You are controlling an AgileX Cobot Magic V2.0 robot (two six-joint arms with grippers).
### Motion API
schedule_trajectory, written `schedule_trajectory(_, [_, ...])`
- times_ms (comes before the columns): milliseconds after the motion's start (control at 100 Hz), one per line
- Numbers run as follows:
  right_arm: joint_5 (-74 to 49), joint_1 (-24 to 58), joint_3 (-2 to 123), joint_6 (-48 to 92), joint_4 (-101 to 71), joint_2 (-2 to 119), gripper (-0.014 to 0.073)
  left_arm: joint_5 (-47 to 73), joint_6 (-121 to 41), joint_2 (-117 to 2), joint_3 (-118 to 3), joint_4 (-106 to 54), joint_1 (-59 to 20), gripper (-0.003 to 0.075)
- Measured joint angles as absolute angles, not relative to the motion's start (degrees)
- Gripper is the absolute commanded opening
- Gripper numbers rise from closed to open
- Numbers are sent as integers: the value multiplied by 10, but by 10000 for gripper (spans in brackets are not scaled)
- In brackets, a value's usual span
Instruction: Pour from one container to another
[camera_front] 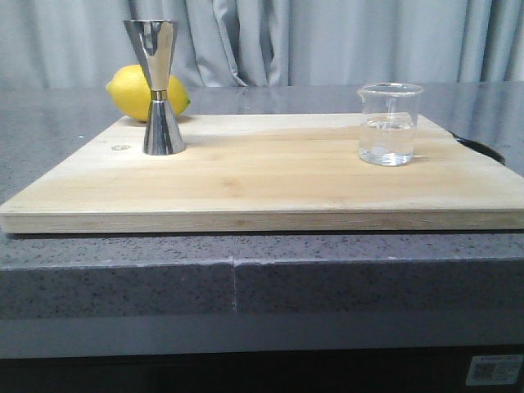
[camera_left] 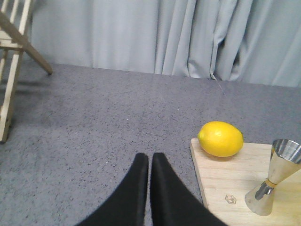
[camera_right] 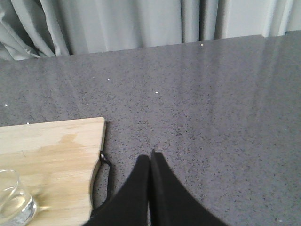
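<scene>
From where I stand, the left gripper (camera_left: 149, 162) hangs closed and empty over grey counter (camera_front: 49, 123), the jigger (camera_front: 160, 88) stands upright on the board's (camera_front: 262, 176) left before a lemon (camera_front: 139, 92), the beaker (camera_front: 390, 124) sits right, and the right gripper (camera_right: 150, 162) is pinched closed on nothing.

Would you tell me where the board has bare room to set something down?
The board is bare between the jigger and beaker, and along its near edge. The far left corner is crowded: the lemon sits behind the jigger.
</scene>
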State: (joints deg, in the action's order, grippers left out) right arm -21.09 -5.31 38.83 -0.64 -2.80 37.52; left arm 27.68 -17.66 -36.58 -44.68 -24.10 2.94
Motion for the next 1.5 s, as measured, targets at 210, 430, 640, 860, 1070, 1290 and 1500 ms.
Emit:
schedule_trajectory(210, [-166, -53, 414, -6, -13, 466, -71, 243, -267, -471, -477, -363, 29, -18])
schedule_trajectory(430, [-126, -53, 415, -6, -9, 518, -71, 161, -419, -567, -487, -388, 29, -18])
schedule_trajectory(640, [-117, -28, 415, -6, 7, 545, -71, 209, -564, -625, -520, -452, 29, -18])
schedule_trajectory(860, [-132, -14, 415, -6, 17, 552, -70, 363, -823, -630, -525, -663, 29, -18])
schedule_trajectory(1070, [-153, -14, 415, -6, 26, 552, -70, 494, -939, -633, -528, -731, 29, -18])
schedule_trajectory(1290, [-147, -14, 415, -6, 35, 552, 26, 524, -991, -675, -528, -735, 29, 41])
schedule_trajectory(1500, [-118, -14, 415, -6, 47, 552, 277, 550, -1013, -754, -528, -763, 29, 328])
